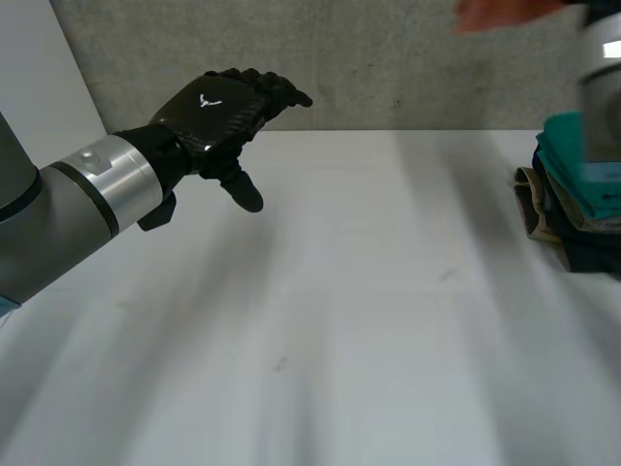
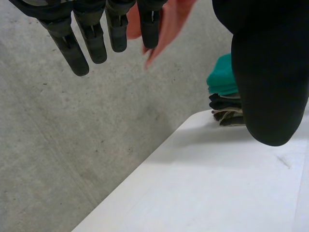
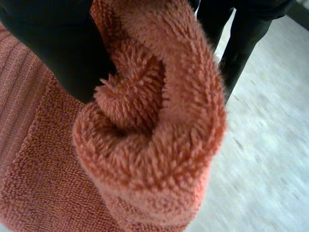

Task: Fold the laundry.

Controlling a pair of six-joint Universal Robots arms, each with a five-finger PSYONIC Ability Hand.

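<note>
A salmon terry towel (image 3: 159,125) is bunched in a thick roll against my right hand (image 3: 58,48), whose black fingers curl round it. More of the towel hangs flat beside the roll. In the head view a bit of the same towel (image 1: 500,12) shows at the far right, above the table's back edge, beside my right arm (image 1: 602,87). My left hand (image 1: 218,112) hovers over the table's back left with straight fingers (image 2: 91,38) and holds nothing. The towel (image 2: 166,24) also hangs in the air beyond those fingertips.
A stack of folded cloths (image 1: 572,204), teal on top with dark and beige ones under it, sits at the right edge of the white table (image 1: 320,320). The stack (image 2: 224,96) lies past my left thumb. A grey concrete surface (image 1: 388,58) runs behind the table.
</note>
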